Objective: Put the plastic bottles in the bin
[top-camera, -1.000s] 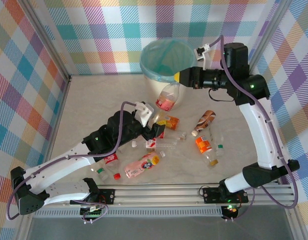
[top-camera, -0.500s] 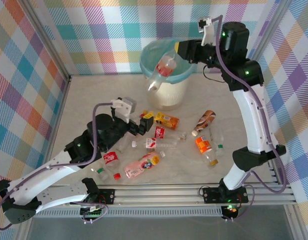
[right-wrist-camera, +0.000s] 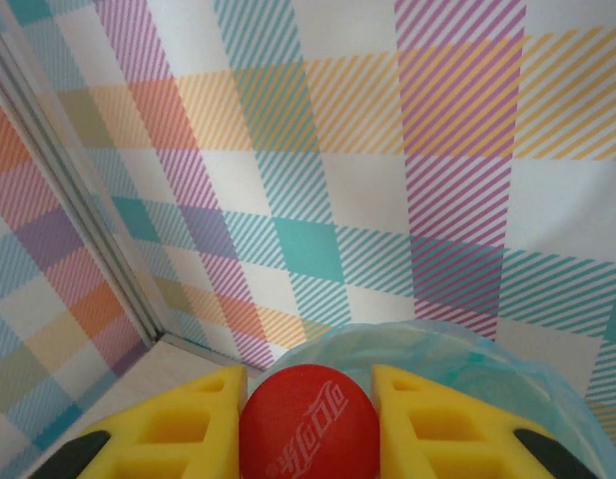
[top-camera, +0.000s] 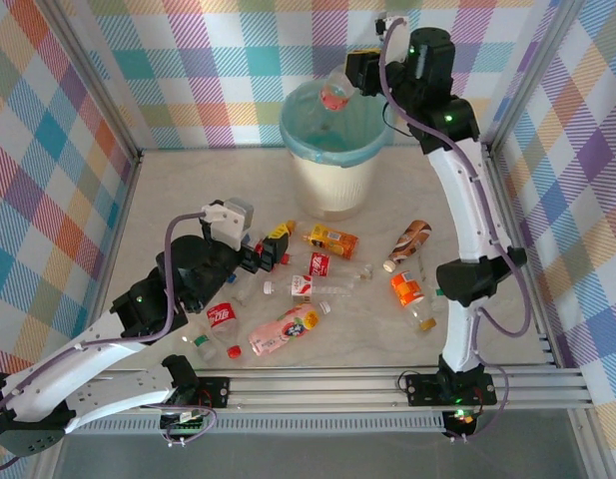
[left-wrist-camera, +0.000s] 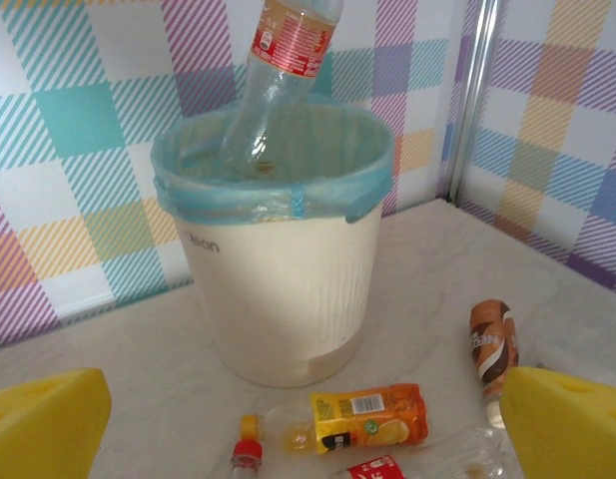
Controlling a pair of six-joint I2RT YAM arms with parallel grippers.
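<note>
Plastic bottle (left-wrist-camera: 276, 95) pinched by right gripper (right-wrist-camera: 307, 417) above bin (left-wrist-camera: 288, 289); left gripper (left-wrist-camera: 304, 404) spread wide

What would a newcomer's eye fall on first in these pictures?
High above the cream bin, the right gripper is shut on the red cap of a clear bottle that hangs over the bin's teal-lined mouth. In front of the bin, more bottles lie strewn across the table. The left gripper is wide open beside them.
</note>
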